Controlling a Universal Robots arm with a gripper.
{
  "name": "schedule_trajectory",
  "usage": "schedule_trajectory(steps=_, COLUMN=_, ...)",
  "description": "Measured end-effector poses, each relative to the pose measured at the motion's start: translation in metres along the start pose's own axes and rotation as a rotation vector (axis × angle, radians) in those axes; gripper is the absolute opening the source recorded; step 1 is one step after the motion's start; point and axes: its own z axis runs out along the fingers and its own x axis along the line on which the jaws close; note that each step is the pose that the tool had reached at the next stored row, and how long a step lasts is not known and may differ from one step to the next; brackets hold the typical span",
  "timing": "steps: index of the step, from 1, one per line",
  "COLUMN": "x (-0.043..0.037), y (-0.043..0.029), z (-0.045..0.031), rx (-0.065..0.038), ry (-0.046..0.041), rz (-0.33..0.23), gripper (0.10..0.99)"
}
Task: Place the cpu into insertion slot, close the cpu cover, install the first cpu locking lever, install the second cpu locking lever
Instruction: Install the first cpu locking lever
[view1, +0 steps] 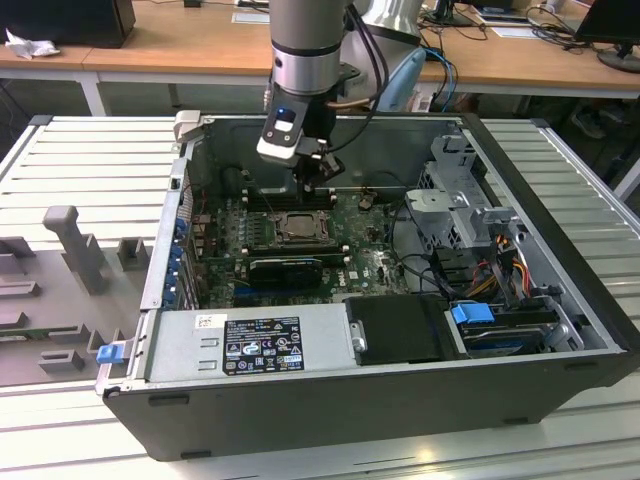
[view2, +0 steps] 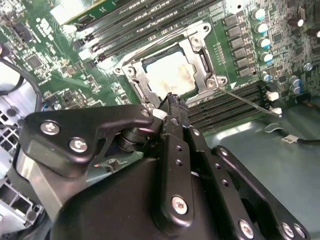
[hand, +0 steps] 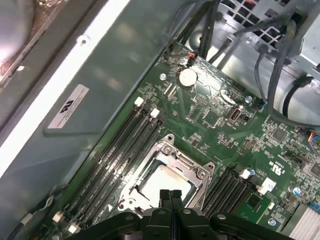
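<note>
The cpu (view2: 170, 76) lies pale and square in the insertion slot (view1: 297, 226) on the green motherboard. The silver cpu cover (view2: 199, 49) lies flat around it, its cut-out centre showing the chip. One thin locking lever (view2: 248, 103) sticks out free from a socket corner over the memory slots. A second lever (view2: 160, 42) runs along the socket's opposite side. My gripper (view2: 172, 101) hovers just above the socket's edge, fingers together with nothing between them. In the first wrist view the gripper (hand: 170, 196) overlaps the cpu (hand: 165, 182) and the cover (hand: 177, 156).
Long black memory slots (hand: 120, 150) flank the socket on both sides. The grey case wall (hand: 75, 115) stands close beside them. Cables and a drive cage (view1: 470, 215) fill the exterior view's right. A power supply (view1: 250, 345) sits at the case front.
</note>
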Motion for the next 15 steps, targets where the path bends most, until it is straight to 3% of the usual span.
schedule_trajectory(steps=7, x=0.0000, y=0.0000, z=0.0000, rx=0.000, ry=0.0048, rz=-0.119, gripper=0.106)
schedule_trajectory(steps=15, x=0.0000, y=0.0000, z=0.0000, rx=-0.001, ry=0.0080, rz=-0.182, gripper=0.106)
